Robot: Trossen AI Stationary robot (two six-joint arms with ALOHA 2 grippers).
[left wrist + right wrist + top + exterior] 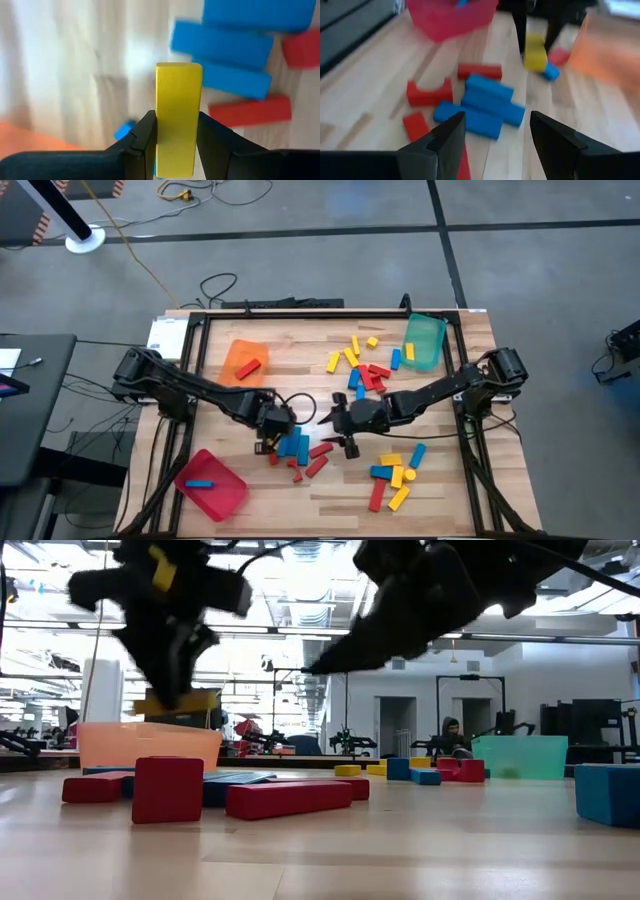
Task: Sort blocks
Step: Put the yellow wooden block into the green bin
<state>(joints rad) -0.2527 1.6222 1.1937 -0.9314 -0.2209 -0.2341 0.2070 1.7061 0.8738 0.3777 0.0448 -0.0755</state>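
Left pincer (pixel 175 145) of mine grips a yellow block (pixel 178 117) across its narrow sides, long axis pointing to the right; right pincer (pixel 497 132) gapes empty over blue blocks (pixel 487 107).

The wooden bench (pixel 250 490) carries three trays: orange (pixel 243 361) at the far left, green (pixel 424 342) at the far right, red (pixel 212 484) at the near left. Red, blue and yellow blocks (pixel 362 367) lie scattered across its middle and right, some touching.
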